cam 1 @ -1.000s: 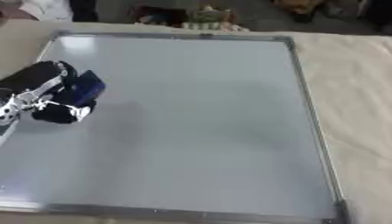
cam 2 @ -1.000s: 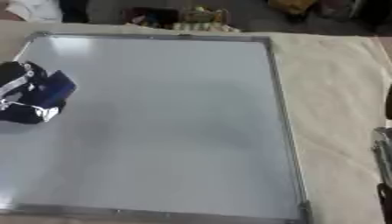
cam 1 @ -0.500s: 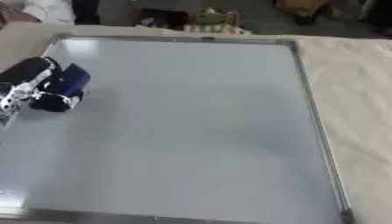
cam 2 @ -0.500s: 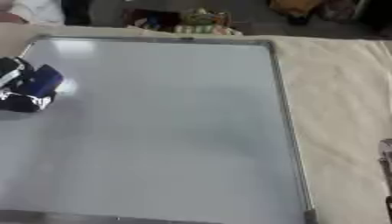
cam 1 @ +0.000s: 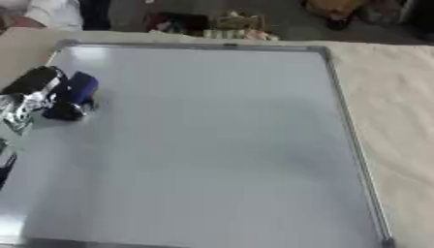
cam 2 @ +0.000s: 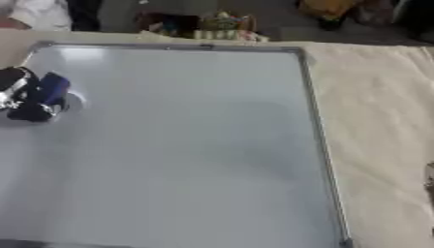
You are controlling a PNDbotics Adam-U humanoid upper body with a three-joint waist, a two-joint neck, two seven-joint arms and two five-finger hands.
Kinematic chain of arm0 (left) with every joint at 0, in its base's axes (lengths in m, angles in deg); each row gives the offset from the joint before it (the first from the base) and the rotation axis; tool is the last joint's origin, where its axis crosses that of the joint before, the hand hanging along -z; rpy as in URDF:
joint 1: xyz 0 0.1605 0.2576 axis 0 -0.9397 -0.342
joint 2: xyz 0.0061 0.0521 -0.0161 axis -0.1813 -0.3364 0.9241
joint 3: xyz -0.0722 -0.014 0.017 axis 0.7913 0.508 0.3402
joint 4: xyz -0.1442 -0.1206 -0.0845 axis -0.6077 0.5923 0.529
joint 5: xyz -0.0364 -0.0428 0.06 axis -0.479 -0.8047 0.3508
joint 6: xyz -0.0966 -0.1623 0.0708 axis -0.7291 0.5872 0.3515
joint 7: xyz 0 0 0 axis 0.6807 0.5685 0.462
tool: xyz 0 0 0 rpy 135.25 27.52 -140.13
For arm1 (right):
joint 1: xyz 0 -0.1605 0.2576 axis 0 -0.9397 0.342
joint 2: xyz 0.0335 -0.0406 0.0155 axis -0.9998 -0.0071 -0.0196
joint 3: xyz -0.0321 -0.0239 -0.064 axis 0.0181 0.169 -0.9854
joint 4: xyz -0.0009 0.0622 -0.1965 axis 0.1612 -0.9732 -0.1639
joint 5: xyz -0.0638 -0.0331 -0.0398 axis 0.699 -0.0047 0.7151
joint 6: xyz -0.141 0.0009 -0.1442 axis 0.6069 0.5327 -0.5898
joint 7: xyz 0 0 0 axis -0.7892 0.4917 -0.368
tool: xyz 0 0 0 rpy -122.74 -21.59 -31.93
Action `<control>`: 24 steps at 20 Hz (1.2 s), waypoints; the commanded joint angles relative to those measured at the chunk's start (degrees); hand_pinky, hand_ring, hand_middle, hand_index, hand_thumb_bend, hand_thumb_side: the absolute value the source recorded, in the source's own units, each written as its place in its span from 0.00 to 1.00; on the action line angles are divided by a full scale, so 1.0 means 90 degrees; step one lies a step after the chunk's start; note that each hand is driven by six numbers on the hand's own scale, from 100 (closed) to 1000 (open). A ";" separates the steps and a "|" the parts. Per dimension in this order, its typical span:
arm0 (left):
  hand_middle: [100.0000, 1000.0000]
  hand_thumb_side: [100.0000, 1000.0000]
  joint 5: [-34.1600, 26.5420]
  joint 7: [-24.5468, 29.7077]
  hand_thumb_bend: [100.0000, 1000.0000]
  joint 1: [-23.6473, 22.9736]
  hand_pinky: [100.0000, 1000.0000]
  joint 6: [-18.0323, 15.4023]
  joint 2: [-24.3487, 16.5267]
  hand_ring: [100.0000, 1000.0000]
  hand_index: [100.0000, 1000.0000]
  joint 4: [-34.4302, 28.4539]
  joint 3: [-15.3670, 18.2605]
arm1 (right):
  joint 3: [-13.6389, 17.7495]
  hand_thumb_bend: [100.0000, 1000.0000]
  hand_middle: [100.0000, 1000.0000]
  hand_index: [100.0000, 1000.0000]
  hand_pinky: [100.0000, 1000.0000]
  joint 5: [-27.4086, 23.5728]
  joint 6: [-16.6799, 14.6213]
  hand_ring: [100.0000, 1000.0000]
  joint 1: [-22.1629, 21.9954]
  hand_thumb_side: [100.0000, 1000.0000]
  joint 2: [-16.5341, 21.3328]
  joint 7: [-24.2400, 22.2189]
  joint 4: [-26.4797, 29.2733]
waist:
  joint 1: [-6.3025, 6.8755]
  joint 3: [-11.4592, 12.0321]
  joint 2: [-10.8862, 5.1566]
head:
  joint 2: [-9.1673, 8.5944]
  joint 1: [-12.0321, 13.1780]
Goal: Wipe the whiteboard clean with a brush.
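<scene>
Left hand (cam 1: pixel 38 94), nine o'clock on whiteboard (cam 1: pixel 203 145): fingers curled round blue brush (cam 1: pixel 74 94). Right hand: sliver at right-eye view's edge only, fingers indeterminable.

The whiteboard (cam 1: pixel 212 145) lies flat on the counter (cam 1: pixel 394 101), filling most of the view, with bare counter along its 3 o'clock side. The left hand (cam 1: pixel 34 92) sits on the board near its 10 o'clock edge, with the brush (cam 1: pixel 78 94) just at the hand's 3 o'clock side, resting on the board.

Whiteboard (cam 1: pixel 212 145) on cloth-covered table (cam 1: pixel 390 106)
</scene>
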 commanded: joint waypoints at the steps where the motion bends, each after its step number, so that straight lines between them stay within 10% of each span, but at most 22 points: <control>1: 0.32 0.24 0.0082 -0.0022 0.12 0.0087 0.40 0.0031 0.0006 0.53 0.00 0.0148 0.0067 | 0.0015 0.00 0.66 0.87 0.88 0.0026 -0.0012 0.86 0.0087 1.00 0.0130 -0.0033 0.0088 | -0.0002 -0.0016 -0.0097 | -0.0072 0.0016; 24: 0.54 0.35 0.0318 0.1583 0.17 0.0273 0.59 -0.0465 -0.0063 0.72 0.24 0.0597 0.0106 | 0.0014 0.00 0.66 0.87 0.88 0.0040 0.0058 0.86 0.0015 1.00 0.0102 -0.0006 0.0088 | 0.0013 0.0073 -0.0171 | -0.0033 -0.0026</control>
